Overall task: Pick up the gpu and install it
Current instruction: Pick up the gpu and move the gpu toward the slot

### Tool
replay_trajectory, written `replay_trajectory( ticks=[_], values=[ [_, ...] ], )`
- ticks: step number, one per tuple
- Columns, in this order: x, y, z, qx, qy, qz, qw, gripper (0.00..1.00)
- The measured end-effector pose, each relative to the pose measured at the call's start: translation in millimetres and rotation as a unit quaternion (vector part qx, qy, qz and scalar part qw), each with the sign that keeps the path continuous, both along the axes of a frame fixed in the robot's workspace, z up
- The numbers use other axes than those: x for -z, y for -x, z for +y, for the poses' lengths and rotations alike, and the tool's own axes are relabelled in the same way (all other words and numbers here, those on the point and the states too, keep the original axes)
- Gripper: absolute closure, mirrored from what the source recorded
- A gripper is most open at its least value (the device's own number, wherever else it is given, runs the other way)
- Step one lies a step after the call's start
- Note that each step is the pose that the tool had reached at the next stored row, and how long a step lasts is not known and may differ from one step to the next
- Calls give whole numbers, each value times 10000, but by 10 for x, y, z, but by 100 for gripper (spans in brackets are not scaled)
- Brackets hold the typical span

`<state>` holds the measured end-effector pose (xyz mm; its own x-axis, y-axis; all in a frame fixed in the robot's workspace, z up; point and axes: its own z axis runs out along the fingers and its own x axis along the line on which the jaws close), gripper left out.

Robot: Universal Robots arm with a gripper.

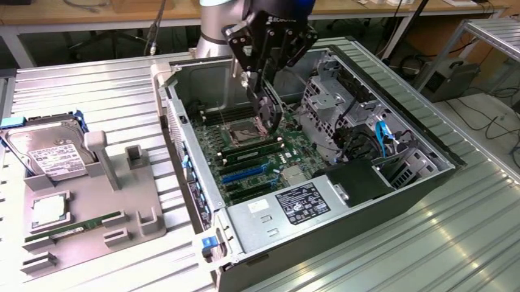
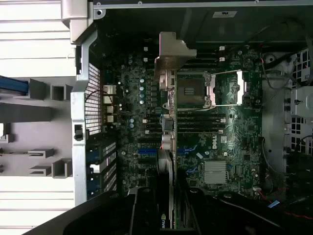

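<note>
Claw [image 1: 262, 91] clamped on the gpu [image 1: 268, 117], which hangs beneath it over the motherboard [image 1: 253, 169].

Ribbed metal tabletop [image 1: 430, 249], wooden bench behind [image 1: 57, 12], floor cables [image 1: 490, 123]

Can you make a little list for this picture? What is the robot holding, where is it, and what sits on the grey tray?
gripper: shut on the gpu
gpu: held on edge over the motherboard, near the CPU socket; it does not look slotted in yet
case: open, lying on its side
tray: at the exterior view's left of the case
on tray: hard drive, CPU chip, RAM stick
</note>
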<state>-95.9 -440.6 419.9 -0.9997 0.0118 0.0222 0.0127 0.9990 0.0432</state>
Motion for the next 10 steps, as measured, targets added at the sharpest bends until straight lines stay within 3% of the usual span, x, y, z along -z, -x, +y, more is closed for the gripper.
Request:
replay_trajectory(
  ticks=[5, 10],
  values=[
    [145, -350, 43, -9, 25, 1, 10000, 74],
    [229, -430, 43, -20, 27, 2, 10000, 74]
  ],
)
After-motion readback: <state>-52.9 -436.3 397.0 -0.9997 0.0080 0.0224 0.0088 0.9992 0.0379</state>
